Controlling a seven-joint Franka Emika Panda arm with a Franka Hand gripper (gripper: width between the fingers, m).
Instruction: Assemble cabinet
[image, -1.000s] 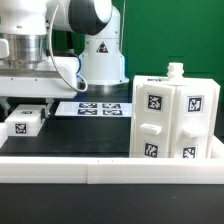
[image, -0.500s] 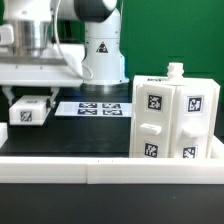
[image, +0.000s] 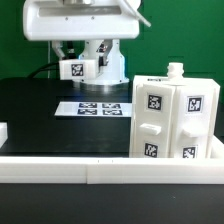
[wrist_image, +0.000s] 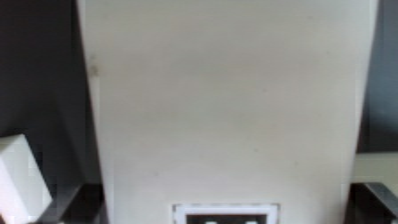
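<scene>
The cabinet (image: 172, 115), a tall white box with black-and-white tags on its panelled face and a small knob on top, stands on the black table at the exterior view's right. My gripper (image: 77, 62) hangs high above the table at the back left, well apart from the cabinet. It is shut on a small white tagged block (image: 74, 69) held in the air. In the wrist view this block (wrist_image: 214, 110) fills most of the picture, its tag at the near end, with my gripper (wrist_image: 222, 205) clamped on it and dark fingers (wrist_image: 71, 205) at its sides.
The marker board (image: 95, 108) lies flat on the table's middle, below the gripper. A white rim (image: 100, 172) runs along the table's front edge. A white part (image: 3, 131) shows at the exterior view's left edge. The robot's base (image: 105, 55) stands behind.
The gripper has risen from table level at the exterior view's left, carrying the small tagged block up and toward the right.
</scene>
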